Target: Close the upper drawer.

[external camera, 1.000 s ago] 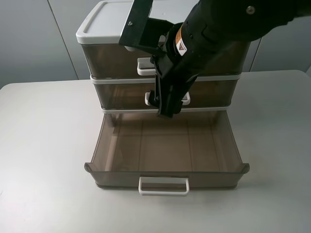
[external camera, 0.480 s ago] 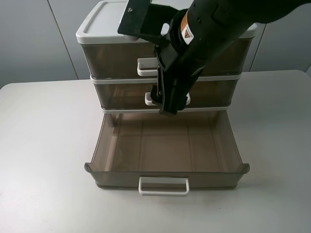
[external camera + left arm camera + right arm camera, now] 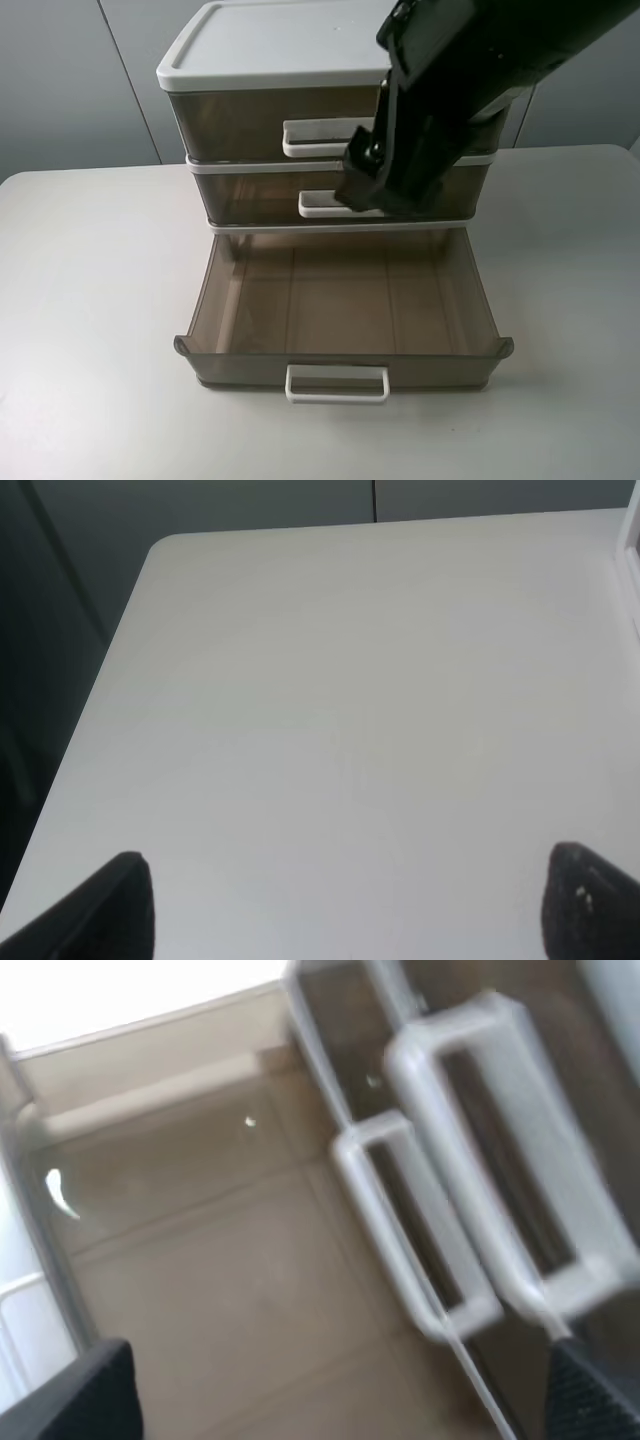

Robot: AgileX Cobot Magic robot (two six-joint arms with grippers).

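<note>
Right gripper [image 3: 340, 1400], fingers apart, hangs just before the upper drawer [image 3: 235, 122], which lies toward the table's [image 3: 90, 300] far edge.

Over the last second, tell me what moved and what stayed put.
The right arm swung to the right and lifted away from the front of the cabinet, so the two upper handles now show. Its hand took hold of nothing. The bottom drawer is as far out as before; the two drawers above it stay shut, and the left hand hangs over the bare table.
</note>
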